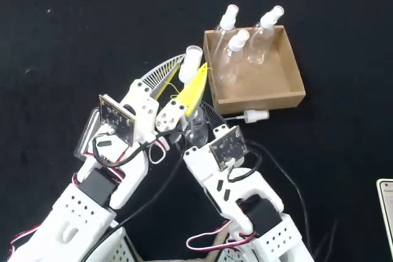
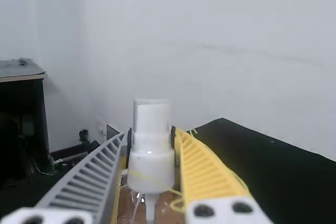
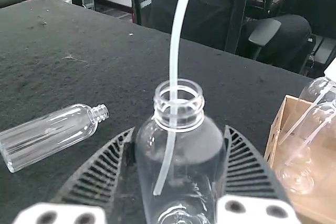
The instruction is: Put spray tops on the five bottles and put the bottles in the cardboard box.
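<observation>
Bottle, clear plastic and uncapped (image 3: 50,135), is lying on its side on the black cloth (image 1: 61,29), waiting its turn. L gripper (image 2: 151,142) is pinching a white spray top (image 2: 151,129) by the collar btwn its grey and yellow fingers (image 2: 202,171), holding it high so the thin dip tube (image 3: 177,51) is hanging straight down. R gripper (image 3: 178,132) is clamping a second clear bottle (image 3: 184,166) upright, prob. so the neck is facing that tube. R wrist cam is giving what the high cam isn't: tube threading the open neck, top not yet seated. L wrist cam is confirming the squeeze on the collar. High cam is adding the count: brown cardboard box (image 1: 258,99) is holding three capped bottles (image 1: 228,59), w/ one loose white spray top (image 1: 255,115) lying just beside its near wall.
</observation>
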`<action>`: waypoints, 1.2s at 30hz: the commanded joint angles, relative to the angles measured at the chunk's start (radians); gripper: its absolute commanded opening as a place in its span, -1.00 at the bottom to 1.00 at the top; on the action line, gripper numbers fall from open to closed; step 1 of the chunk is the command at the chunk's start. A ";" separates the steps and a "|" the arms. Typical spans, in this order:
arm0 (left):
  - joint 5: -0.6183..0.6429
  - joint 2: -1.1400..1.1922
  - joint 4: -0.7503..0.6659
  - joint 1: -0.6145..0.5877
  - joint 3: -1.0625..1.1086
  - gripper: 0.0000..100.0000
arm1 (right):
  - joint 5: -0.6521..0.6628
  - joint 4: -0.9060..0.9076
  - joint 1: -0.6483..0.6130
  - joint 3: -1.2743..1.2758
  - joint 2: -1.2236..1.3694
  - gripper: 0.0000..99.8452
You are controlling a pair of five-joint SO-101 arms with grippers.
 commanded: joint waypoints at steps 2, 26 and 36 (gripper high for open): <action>-0.002 -0.006 -0.021 -0.015 -0.004 -0.91 | 0.000 -0.021 -0.006 -0.004 -0.061 -0.65; 0.302 -0.213 0.215 -0.044 0.053 -0.62 | -0.002 -0.020 -0.005 -0.004 -0.061 -0.65; 0.388 -0.222 0.213 -0.064 0.039 -0.46 | -0.003 -0.020 -0.005 -0.004 -0.061 -0.65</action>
